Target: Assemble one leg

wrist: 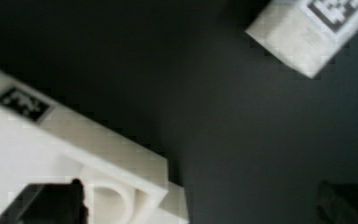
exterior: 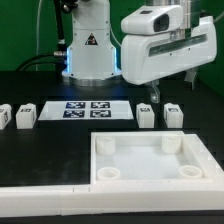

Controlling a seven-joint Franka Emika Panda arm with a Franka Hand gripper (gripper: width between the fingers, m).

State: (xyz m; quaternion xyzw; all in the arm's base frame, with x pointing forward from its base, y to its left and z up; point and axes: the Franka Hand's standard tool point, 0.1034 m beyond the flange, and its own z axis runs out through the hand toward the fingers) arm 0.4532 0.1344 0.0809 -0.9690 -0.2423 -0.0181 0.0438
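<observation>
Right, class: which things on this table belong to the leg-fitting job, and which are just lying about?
Job: four small white tagged cube-like legs; large white square tray-like piece with corner sockets.
Lying about: thin flat white marker board.

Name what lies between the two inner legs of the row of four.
The marker board lies flat between one leg on the exterior view's left and the other leg on its right; that view shows it.

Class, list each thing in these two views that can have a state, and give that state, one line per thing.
tool: open, holding nothing.
legs: four, loose on the table, none gripped.
tray-like piece: lying flat, corner sockets empty.
marker board: flat on the table.
</observation>
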